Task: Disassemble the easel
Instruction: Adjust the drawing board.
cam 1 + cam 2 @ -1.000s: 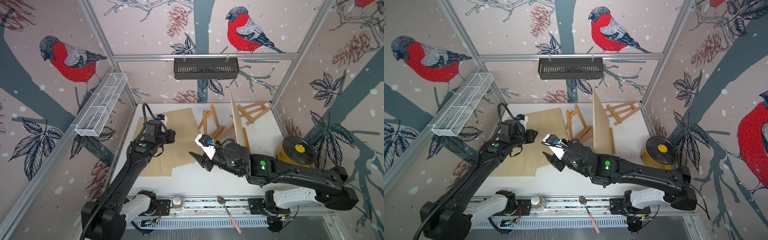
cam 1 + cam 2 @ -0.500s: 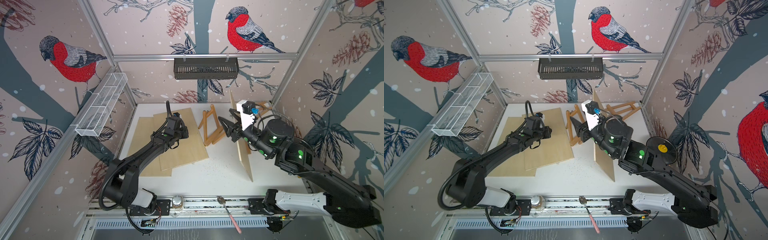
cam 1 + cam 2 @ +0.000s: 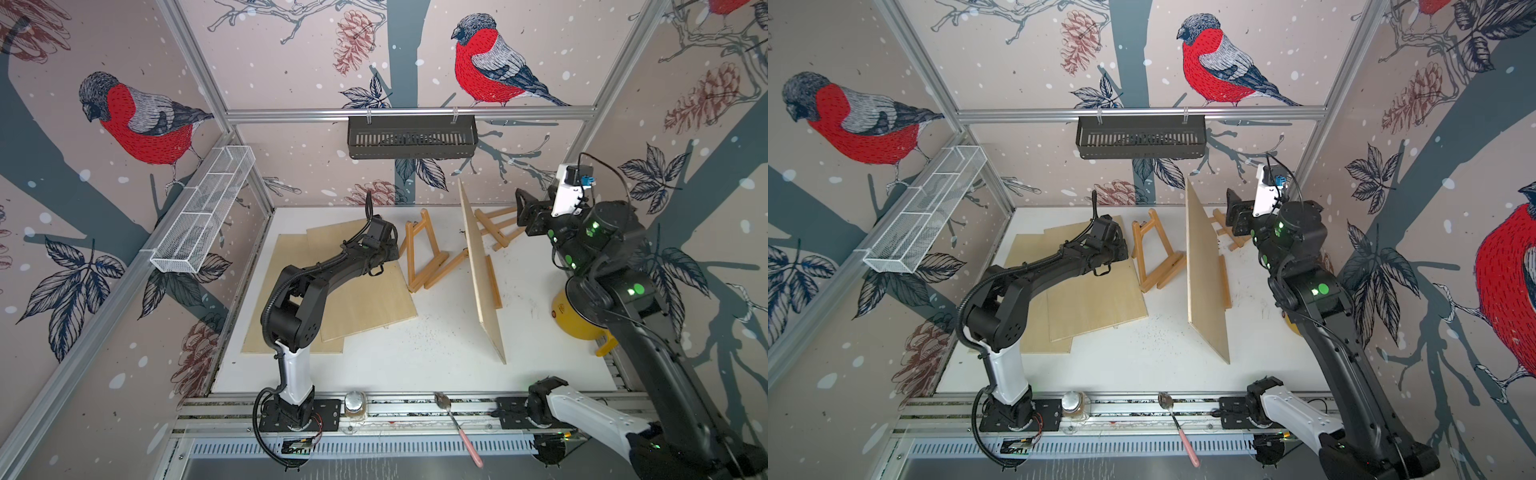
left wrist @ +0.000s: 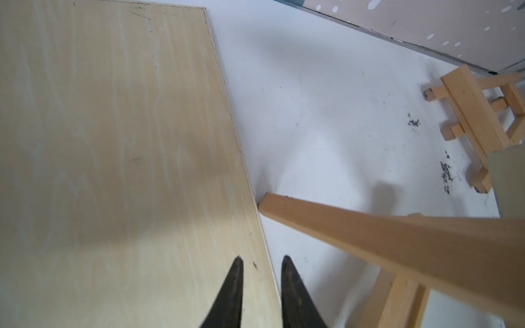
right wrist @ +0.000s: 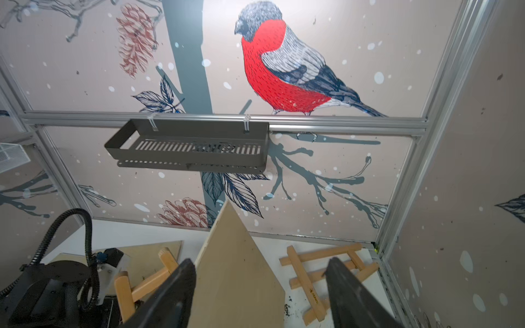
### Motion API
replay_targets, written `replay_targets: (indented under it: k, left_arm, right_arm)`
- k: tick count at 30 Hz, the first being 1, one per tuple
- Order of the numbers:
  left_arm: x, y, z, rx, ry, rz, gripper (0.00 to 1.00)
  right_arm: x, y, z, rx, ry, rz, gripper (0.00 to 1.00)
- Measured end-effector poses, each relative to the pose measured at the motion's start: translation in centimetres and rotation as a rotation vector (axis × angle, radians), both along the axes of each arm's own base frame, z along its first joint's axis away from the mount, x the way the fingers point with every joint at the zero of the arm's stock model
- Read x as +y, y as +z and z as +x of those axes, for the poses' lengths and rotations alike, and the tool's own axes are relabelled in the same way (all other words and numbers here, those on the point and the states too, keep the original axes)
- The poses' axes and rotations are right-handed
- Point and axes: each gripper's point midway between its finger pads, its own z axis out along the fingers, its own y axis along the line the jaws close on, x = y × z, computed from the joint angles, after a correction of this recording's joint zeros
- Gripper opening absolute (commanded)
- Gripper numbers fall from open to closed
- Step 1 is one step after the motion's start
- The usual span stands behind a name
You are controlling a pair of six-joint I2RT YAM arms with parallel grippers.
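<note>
A small wooden easel stands at the back middle of the white table; one of its legs crosses the left wrist view. Another easel lies flat at the back right. Between them a plywood board stands on edge, with a wooden strip against its right face. Two boards lie flat on the left. My left gripper hangs over the flat board's edge beside the standing easel, narrowly open and empty. My right gripper is wide open and empty, raised above the flat easel and the upright board's top corner.
A black basket hangs on the back wall and a white wire basket on the left wall. A yellow pot sits behind the right arm. A pink-handled spoon and a jar lie on the front rail.
The right arm swung from the front centre to the back right and rose, its jaws opening wider. The left arm reached from the left boards towards the standing easel.
</note>
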Motion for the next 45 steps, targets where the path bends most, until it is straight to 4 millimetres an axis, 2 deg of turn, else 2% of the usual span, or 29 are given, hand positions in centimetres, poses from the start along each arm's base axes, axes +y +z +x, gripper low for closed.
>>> replay_targets:
  k: [3,7,11,16,23,28,45]
  left_arm:
    - [-0.4,-0.8,1.4,0.024,0.043,-0.002,0.23]
    - [-0.4,-1.7,2.6,0.053,0.097,0.014,0.23]
    - [-0.1,-2.4,3.8,0.075,0.149,0.049,0.22]
    - [-0.6,-3.7,5.6,0.098,0.176,0.07,0.21]
    - [-0.5,-5.5,6.4,0.142,0.195,0.12,0.21]
    - [-0.4,-6.5,6.6,0.166,0.2,0.147,0.21]
    - [0.4,-7.2,7.2,0.159,0.174,0.27,0.2]
  right_arm:
    - [-0.8,-2.1,1.4,0.052,0.027,0.025,0.74]
    - [-0.3,-3.3,2.4,0.074,0.093,0.06,0.74]
    - [0.1,-4.0,3.0,0.087,0.134,0.082,0.74]
    - [0.6,-4.4,3.6,0.085,0.168,0.09,0.74]
    - [0.9,-5.0,4.2,0.103,0.186,0.107,0.74]
    - [0.9,-4.7,4.3,0.087,0.191,0.108,0.74]
    - [0.6,-4.8,4.3,0.068,0.195,0.111,0.75]
